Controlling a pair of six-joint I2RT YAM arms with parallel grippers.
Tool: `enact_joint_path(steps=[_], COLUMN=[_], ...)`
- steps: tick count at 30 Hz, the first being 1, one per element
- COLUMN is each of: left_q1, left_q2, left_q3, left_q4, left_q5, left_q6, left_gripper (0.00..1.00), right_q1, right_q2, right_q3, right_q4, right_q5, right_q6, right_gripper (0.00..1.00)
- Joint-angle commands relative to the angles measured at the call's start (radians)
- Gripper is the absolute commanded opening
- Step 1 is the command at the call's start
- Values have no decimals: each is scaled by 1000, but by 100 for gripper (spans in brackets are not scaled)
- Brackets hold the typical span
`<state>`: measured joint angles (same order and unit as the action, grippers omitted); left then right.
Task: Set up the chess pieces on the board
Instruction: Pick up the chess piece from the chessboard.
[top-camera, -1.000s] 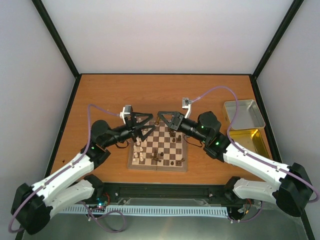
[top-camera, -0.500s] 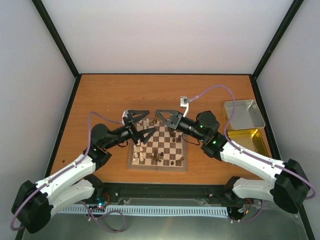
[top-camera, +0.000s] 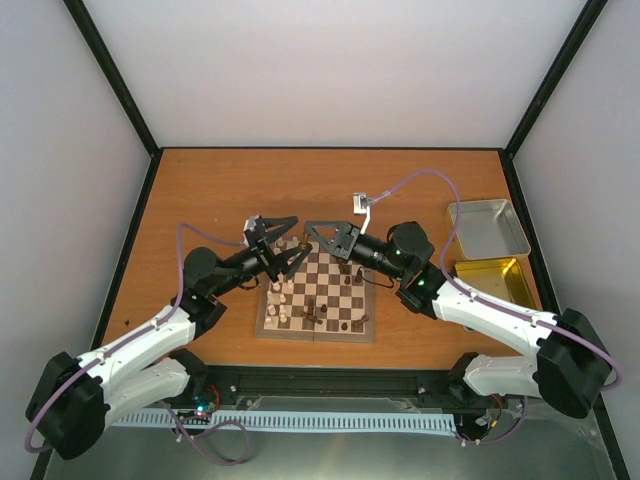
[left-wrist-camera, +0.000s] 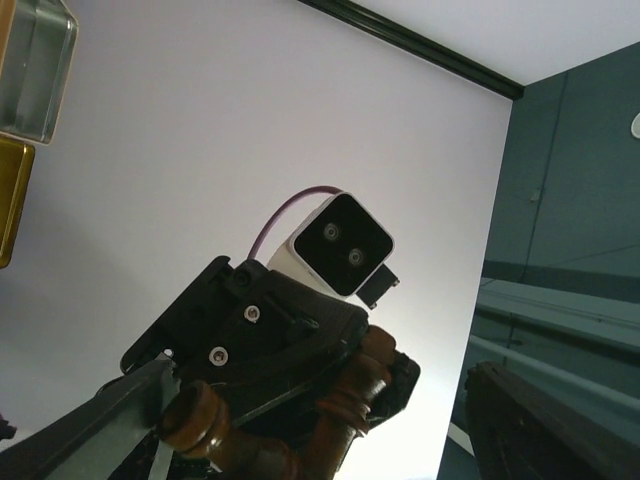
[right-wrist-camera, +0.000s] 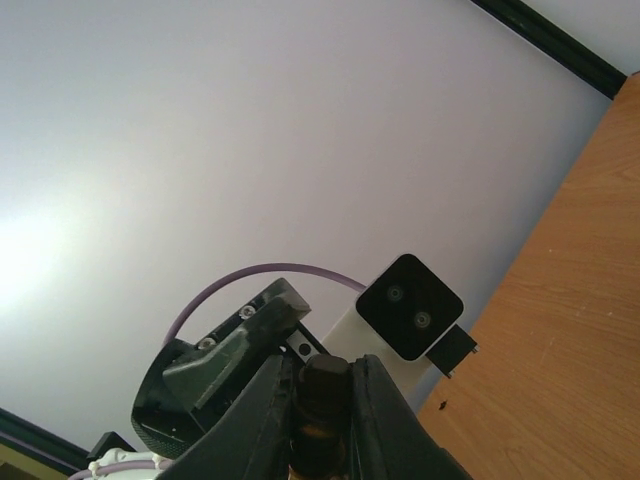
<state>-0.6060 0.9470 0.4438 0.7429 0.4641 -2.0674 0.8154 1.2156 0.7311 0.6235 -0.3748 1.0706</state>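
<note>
While right fingers (right-wrist-camera: 262, 415) clamp chess piece (right-wrist-camera: 322, 390) | left fingers (top-camera: 278, 222) spread | trays (top-camera: 488, 228) right of board (top-camera: 330, 290)

Robotics lab test cell: white panel walls (top-camera: 340, 70), black frame posts (top-camera: 113, 78), orange wooden table (top-camera: 200, 185).

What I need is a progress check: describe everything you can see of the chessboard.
The chessboard is small, square and looks wooden: dark brown and cream checks, a brown border, a seam across the middle. It lies flat on the orange-brown table, near its front middle. Cream pieces and dark pieces stand scattered on it, not in full rows.
</note>
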Motion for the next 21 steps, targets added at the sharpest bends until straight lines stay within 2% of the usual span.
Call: enact_joint_path(steps=[1,9,21], left_q1=[6,6,6], left_q2=[-8,0,-8], left_q3=[7,26,61], left_q4=[112,103,19], left_q5=[-30,-22,-14], left_q6=[-121,-104,-51], left_gripper=[76,57,40], right_q1=[7,7,8], right_q2=[-11,-23,-53], right_q3=[-23,-42,-52], right_q4=[67,76,53], right_q5=[-7,1,29], right_q6=[5,8,-1], right_gripper=[4,4,4])
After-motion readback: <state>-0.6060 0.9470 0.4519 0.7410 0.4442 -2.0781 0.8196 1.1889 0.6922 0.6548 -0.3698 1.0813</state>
